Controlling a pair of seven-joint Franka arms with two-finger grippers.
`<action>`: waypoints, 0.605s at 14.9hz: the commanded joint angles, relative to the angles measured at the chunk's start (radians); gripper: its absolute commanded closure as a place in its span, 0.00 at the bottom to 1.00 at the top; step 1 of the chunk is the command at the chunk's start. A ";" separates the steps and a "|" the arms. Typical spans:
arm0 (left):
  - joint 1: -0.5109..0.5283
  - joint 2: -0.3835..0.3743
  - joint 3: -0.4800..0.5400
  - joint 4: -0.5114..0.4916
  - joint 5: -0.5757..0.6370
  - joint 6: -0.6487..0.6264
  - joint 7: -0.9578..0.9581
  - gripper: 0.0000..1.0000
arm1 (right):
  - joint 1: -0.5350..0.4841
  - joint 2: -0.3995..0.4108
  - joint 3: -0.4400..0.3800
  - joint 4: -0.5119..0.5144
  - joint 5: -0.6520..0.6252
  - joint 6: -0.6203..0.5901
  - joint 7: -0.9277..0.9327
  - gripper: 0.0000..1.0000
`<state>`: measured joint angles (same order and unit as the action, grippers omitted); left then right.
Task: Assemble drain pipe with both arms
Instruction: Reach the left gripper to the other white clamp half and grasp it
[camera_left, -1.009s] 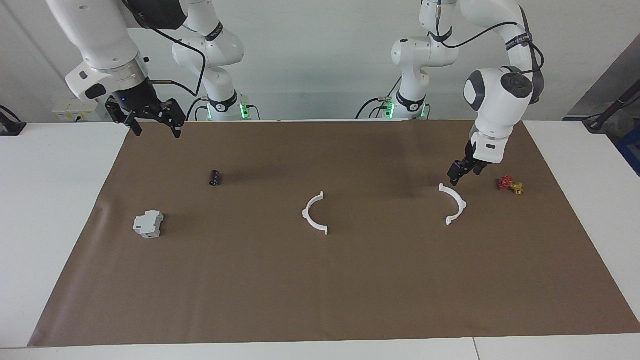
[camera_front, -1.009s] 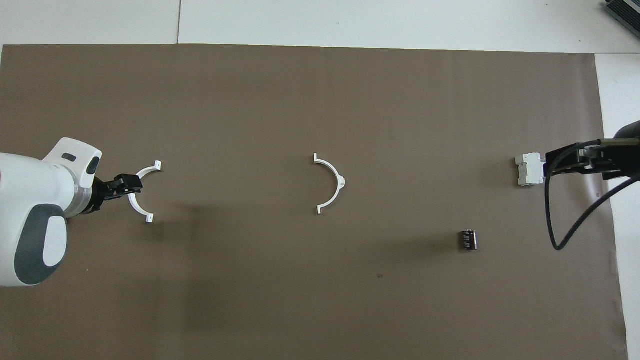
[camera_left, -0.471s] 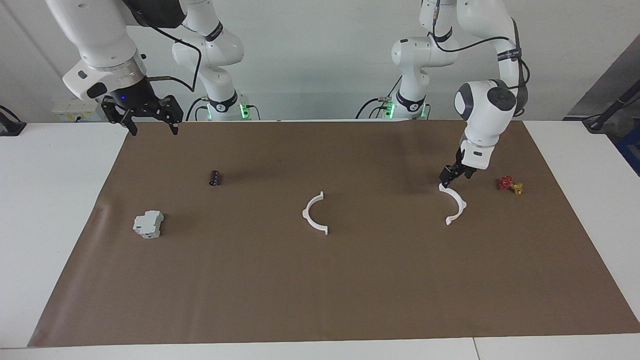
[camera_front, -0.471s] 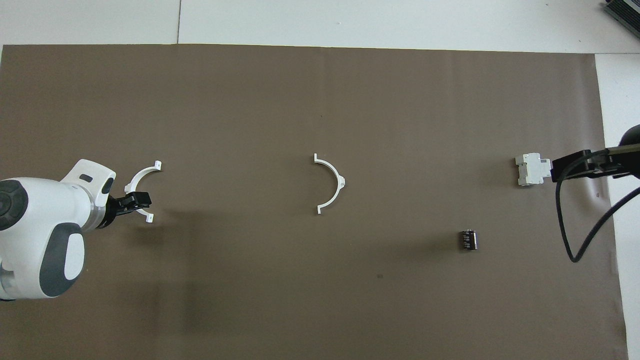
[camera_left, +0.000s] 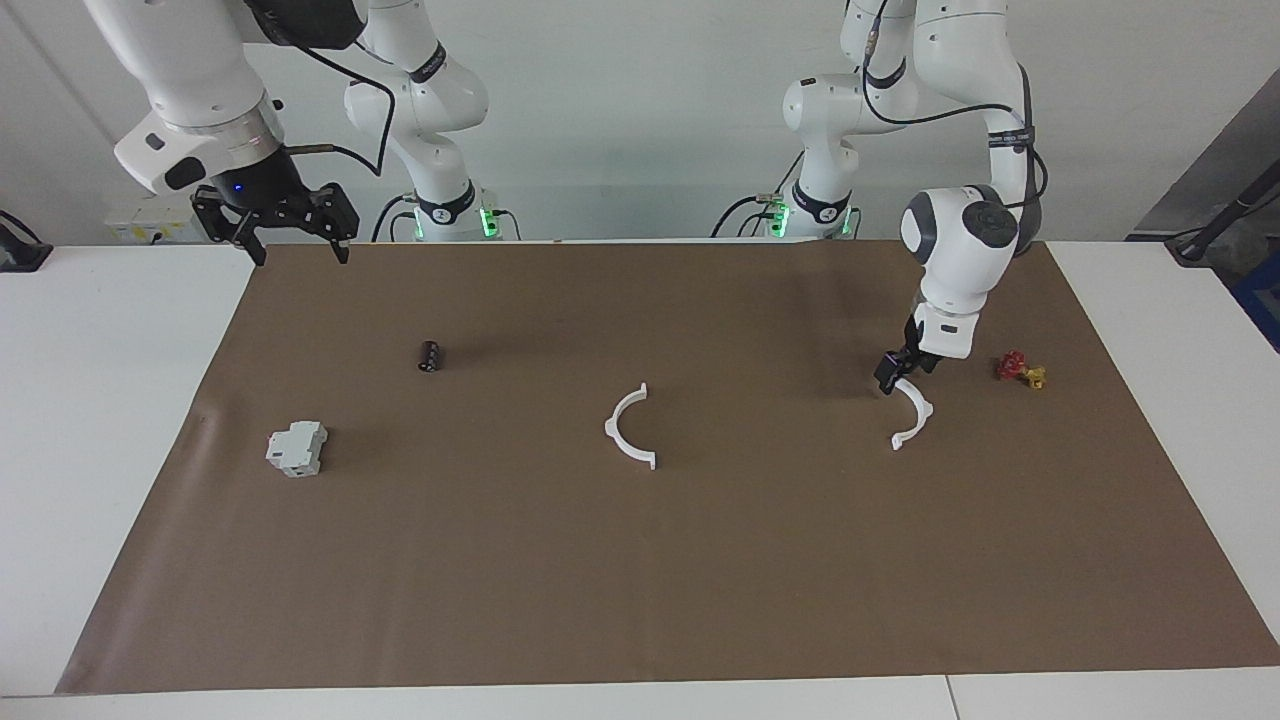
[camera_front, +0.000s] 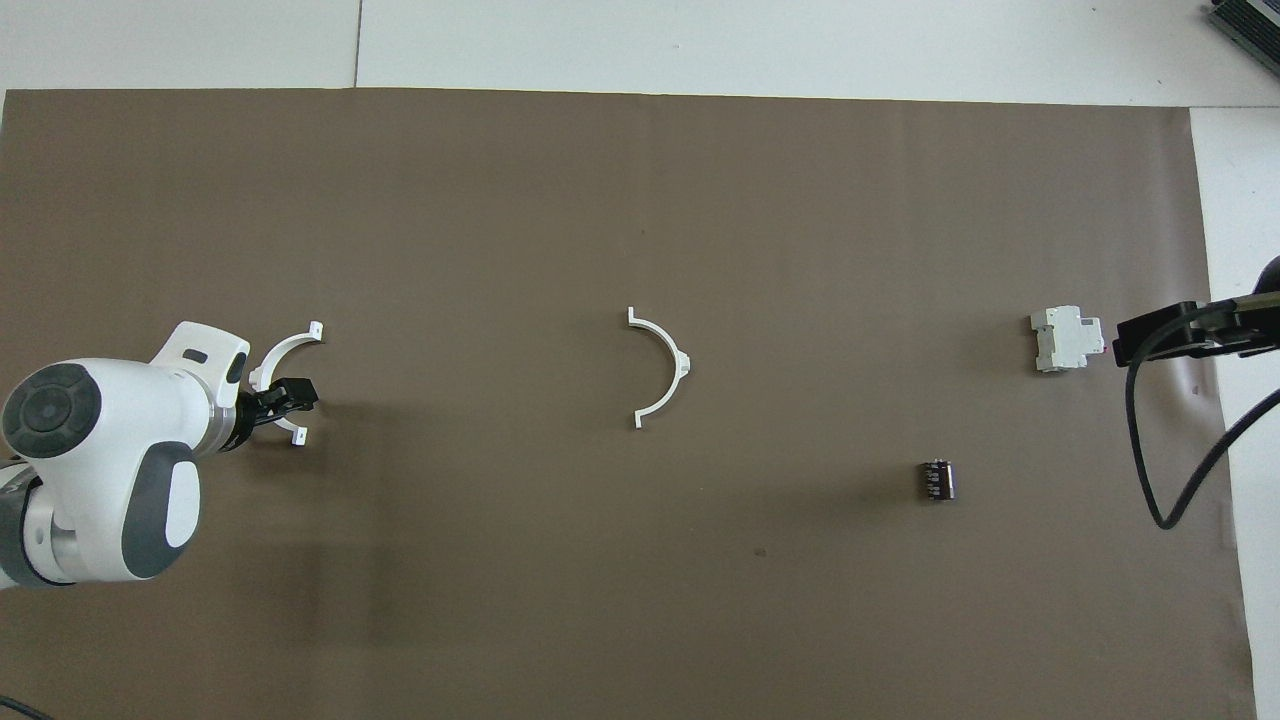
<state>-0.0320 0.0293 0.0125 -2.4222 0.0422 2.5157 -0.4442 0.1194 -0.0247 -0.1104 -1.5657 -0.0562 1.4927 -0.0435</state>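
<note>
With the brown mat (camera_left: 640, 580) read as a clock whose twelve points away from the robots, the right gripper (camera_left: 297, 240) waits high above the mat's rim toward three o'clock, fingers spread wide and holding nothing. A small black cylinder (camera_left: 429, 356) lies at about four o'clock on the mat. A red-and-yellow fitting (camera_left: 1020, 372) sits out past nine o'clock.

The left gripper (camera_left: 893, 375) is down low at nine o'clock, fingers apart, at the robot-side stretch of one white half-ring (camera_left: 915, 415) of the drain pipe. The band lies at the fingertips just short of its nearer end tab, and whether it sits between them or is touched cannot be told. That arc lies flat and opens toward three o'clock. Its twin, the second half-ring (camera_left: 622, 430), lies flat at the mat's centre, well apart from it, and opens toward nine (the two mouths face each other). A grey-white boxy block (camera_left: 296, 448) rests at three o'clock, farthest out of the lot.

The arcs look thin, light and fairly stiff, and probably springy at the ends. They would likely skid on the paper if nudged. The soundest hold is probably across the narrow band near its middle tab, leaving both end tabs free for mating.
</note>
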 joint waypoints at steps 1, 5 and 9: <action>-0.003 -0.012 0.001 -0.024 -0.010 0.017 -0.008 0.00 | -0.024 -0.004 0.012 0.010 0.030 -0.023 -0.029 0.00; -0.003 -0.012 0.001 -0.024 -0.010 0.014 -0.007 0.00 | -0.012 -0.017 0.015 -0.010 0.041 -0.011 -0.024 0.00; -0.003 -0.014 0.001 -0.026 -0.010 0.015 -0.008 0.15 | -0.015 -0.017 0.017 -0.008 0.041 -0.012 -0.026 0.00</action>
<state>-0.0320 0.0293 0.0126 -2.4274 0.0422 2.5157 -0.4442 0.1201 -0.0277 -0.1006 -1.5659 -0.0323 1.4925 -0.0435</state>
